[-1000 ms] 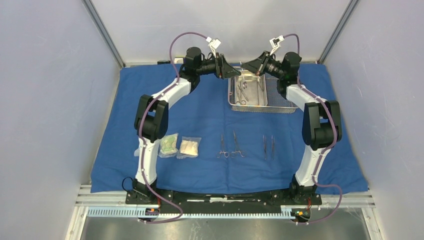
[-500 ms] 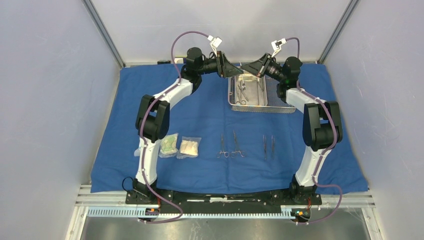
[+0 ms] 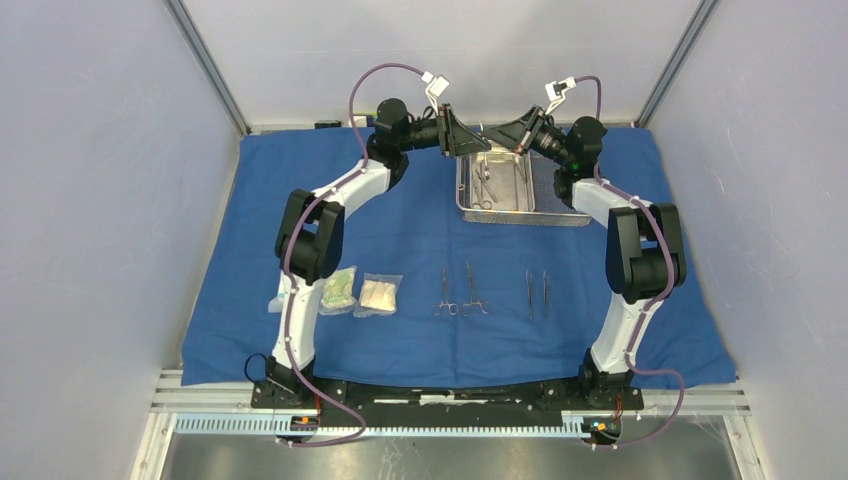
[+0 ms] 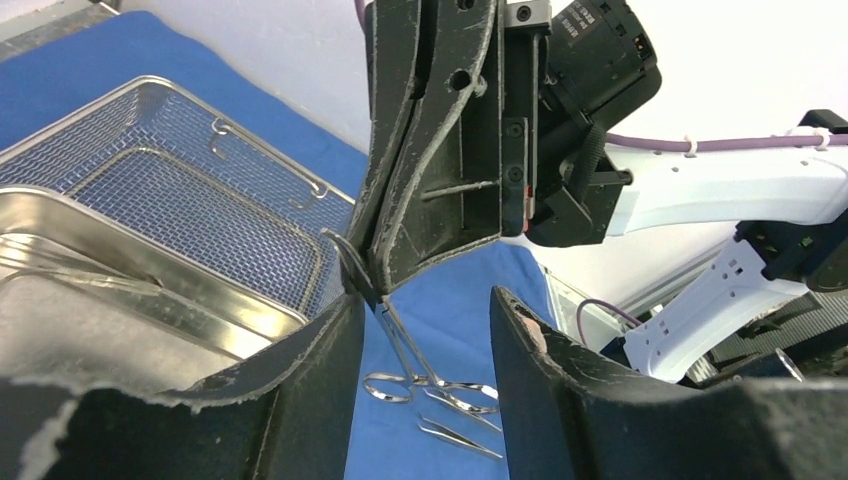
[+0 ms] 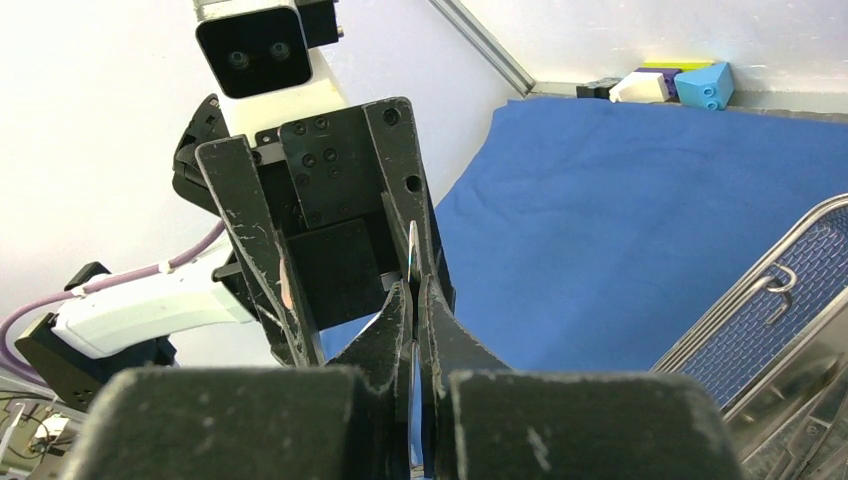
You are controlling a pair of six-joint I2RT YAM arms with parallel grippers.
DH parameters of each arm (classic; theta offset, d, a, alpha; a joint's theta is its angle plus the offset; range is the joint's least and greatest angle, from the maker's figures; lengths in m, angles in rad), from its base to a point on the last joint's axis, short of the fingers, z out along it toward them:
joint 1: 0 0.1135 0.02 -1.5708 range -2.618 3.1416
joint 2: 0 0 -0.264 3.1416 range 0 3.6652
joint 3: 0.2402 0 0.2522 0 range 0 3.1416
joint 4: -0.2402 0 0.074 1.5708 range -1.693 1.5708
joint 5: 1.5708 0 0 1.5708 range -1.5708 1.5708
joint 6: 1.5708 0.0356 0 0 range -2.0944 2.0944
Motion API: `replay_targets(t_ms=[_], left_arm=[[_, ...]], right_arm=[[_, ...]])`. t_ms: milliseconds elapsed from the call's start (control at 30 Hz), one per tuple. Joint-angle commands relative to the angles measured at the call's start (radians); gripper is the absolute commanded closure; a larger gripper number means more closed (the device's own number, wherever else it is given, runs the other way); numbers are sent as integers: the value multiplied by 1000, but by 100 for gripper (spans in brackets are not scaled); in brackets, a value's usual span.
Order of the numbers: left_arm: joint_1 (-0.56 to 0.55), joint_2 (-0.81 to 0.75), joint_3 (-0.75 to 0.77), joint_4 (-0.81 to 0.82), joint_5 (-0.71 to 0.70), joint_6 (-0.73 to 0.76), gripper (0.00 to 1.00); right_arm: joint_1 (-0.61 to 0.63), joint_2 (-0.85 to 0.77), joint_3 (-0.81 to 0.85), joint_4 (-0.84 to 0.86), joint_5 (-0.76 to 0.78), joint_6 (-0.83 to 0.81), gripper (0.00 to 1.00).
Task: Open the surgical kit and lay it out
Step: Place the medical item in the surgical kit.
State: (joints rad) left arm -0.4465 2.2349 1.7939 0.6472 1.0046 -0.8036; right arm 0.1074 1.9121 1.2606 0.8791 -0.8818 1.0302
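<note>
My right gripper (image 3: 497,135) is shut on a slim scissor-like instrument (image 4: 400,350), pinched near its tip, with the ring handles hanging free. It hangs above the far left corner of the steel mesh tray (image 3: 520,216). My left gripper (image 3: 468,140) is open, its fingers either side of the right gripper's closed tips (image 4: 425,300). In the right wrist view the thin steel (image 5: 412,250) sticks up between my shut fingers. More instruments (image 3: 485,180) lie in the inner pan (image 3: 505,195). The blue cloth (image 3: 400,230) is spread flat.
On the cloth near the front lie two ring-handled instruments (image 3: 458,292) and two slim ones (image 3: 537,292). Clear packets (image 3: 338,290) (image 3: 380,295) lie by the left arm, another partly hidden behind it. Small coloured blocks (image 5: 690,85) sit in the back corner.
The left arm has moved only slightly, keeping its open gripper up against the right gripper. The right gripper has drawn slightly back and up with the instrument.
</note>
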Motion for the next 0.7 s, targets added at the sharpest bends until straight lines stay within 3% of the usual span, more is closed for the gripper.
replay_targets(t_ms=[0,133,367,667], left_arm=[[-9,21,6,103,38,-70,46],[-12,32,12,133,47,-99,56],[-17,37,12,137,42,-104,58],[-16,53,44,135,38,-118,70]], right_arm=[[3,-41,-11,80,4,36,100],[2,-41,-11,84,6,41,100],[1,-41,-10,86,6,46,100],[1,-45,-18,87,5,42,100]])
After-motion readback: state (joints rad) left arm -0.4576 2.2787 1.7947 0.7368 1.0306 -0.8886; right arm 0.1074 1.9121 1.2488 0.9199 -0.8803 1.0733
